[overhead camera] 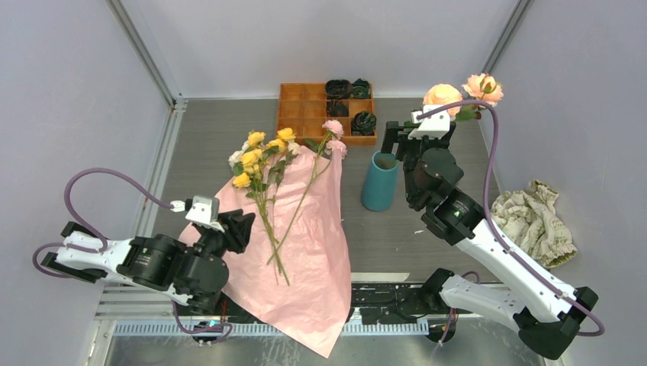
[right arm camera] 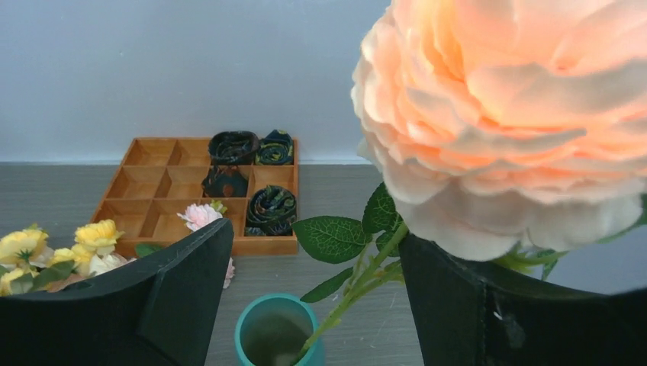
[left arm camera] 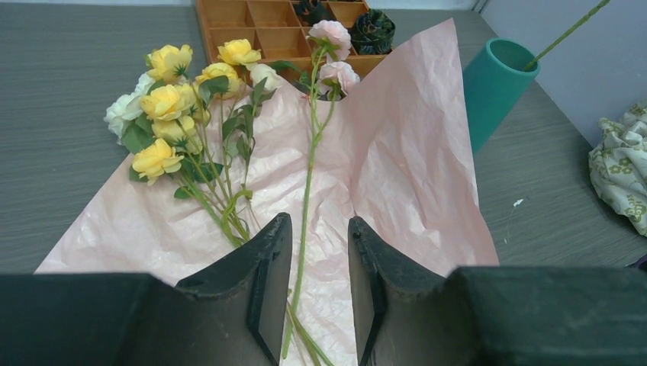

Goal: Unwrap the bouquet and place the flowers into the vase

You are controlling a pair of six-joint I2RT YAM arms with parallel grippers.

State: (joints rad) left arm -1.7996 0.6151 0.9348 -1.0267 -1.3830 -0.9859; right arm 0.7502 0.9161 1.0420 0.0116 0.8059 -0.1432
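Well, starting on my left: my left gripper [left arm camera: 319,229] sits well above the near end of the pink paper [overhead camera: 313,259], which lies spread flat on the table [overhead camera: 427,229]. Its jaws stand partly apart, with a narrow gap between them. The long stem of the pink roses [left arm camera: 333,34] lies on the paper, well below and beyond the fingers [left arm camera: 263,274], with nothing between them. Just left of that stem, on the same sheet, lie the yellow roses [left arm camera: 169,99] with a few cream heads, their stems pointing back toward me.

Beyond the far edge of the paper is the orange tray [overhead camera: 305,103], with dark rosettes [overhead camera: 364,120] in its right-hand compartments.

Further right, the teal vase [overhead camera: 379,181] stands upright, just beside the paper's right edge. One green stem already leans inside it, carrying the peach roses [overhead camera: 442,95] up above the rim.

My right gripper [right arm camera: 314,236] hangs over the vase mouth with its jaws spread wide, gripping nothing. The stem rises between the fingers, close to the right one; I cannot tell whether it touches.

Far right, a patterned cloth [overhead camera: 534,221] lies crumpled on the table.
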